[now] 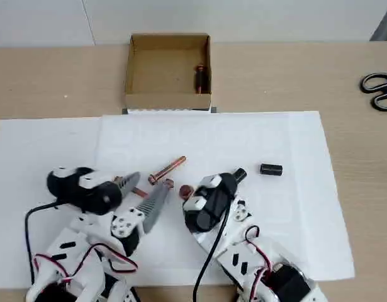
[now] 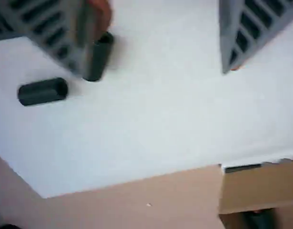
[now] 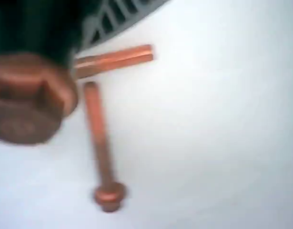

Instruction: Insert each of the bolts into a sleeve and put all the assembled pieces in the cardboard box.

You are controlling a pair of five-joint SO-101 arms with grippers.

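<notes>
Copper bolt (image 1: pixel 168 170) lies loose on the paper (image 1: pixel 275 138) by your left gripper (image 2: pixel 156 71), spread wide and empty; probably rigid, light, rolls easily, so pinch mid-shank; right gripper (image 1: pixel 212 184) clamps a sleeved bolt (image 3: pixel 29 102).

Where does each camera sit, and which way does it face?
High view: fixed overhead, looking down on the table, cardboard box and both arms.
Left wrist view: on the left arm, looking past the open left gripper at a lying sleeve.
Right wrist view: on the right arm, low over the paper, facing two loose bolts; a bolt head looms close.
Shared: high and left wrist views both show that sleeve and the box.
</notes>
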